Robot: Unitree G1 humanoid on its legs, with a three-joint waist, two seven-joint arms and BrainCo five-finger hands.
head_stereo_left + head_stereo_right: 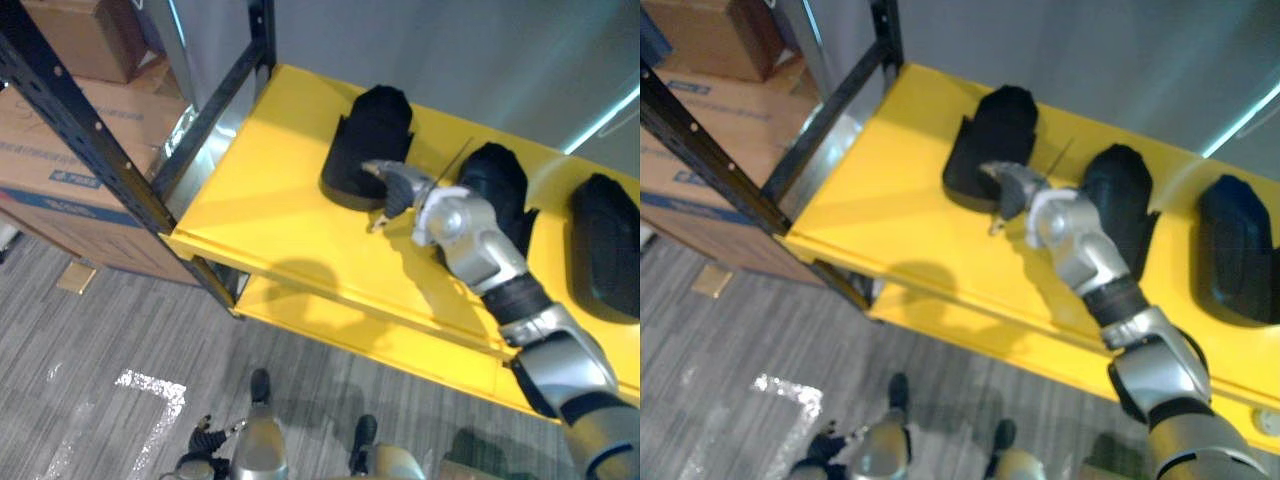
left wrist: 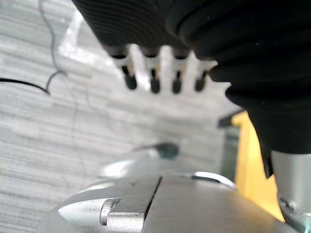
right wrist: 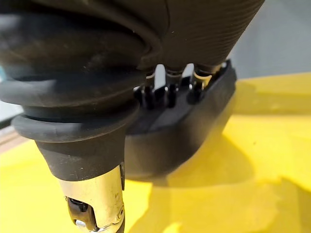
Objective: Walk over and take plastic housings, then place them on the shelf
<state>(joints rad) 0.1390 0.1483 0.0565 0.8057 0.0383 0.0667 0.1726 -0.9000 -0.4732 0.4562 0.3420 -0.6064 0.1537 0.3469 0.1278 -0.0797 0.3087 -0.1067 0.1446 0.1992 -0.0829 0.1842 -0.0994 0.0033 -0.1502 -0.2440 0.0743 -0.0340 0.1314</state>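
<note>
Three black plastic housings lie on the yellow shelf: one at the left, one in the middle, one at the right. My right hand reaches over the shelf's front to the left housing's near edge. In the right wrist view its fingers are stretched out with their dark tips resting on top of that housing. The thumb stands apart, below the housing. My left hand hangs low at my side over the floor, fingers relaxed and holding nothing.
A black perforated upright and a cross brace frame the shelf's left end. Cardboard boxes are stacked on the floor to the left of the rack. A second yellow level lies below. Grey carpet runs in front.
</note>
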